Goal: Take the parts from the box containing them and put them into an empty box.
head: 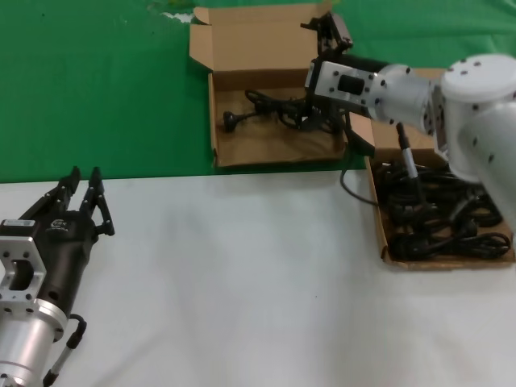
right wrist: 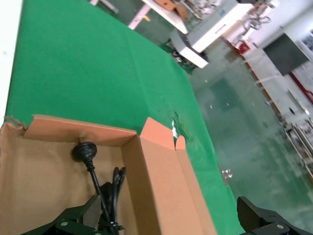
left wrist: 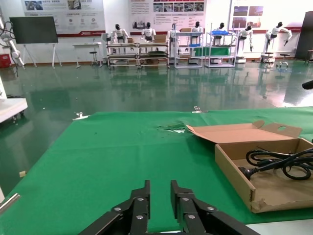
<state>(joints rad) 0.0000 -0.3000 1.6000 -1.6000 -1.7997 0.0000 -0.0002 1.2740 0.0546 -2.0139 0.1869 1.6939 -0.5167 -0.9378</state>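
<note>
I'm holding the right gripper (head: 318,113) over the squarer box (head: 234,153), jaws spread, releasing a power cord (head: 270,110) inside. Remaining cords (head: 439,214) are waiting in the wider box (head: 387,256). Next I'm returning there. Left gripper (head: 81,193) is idling above the bench (head: 242,282), jaws nearly closed, empty.

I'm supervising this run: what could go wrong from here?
The right gripper, open, hovers above the squarer box and the cord; moving away could drag it along. A cord loop hanging over the full box could snag the arm. The left gripper waits over the white table.
</note>
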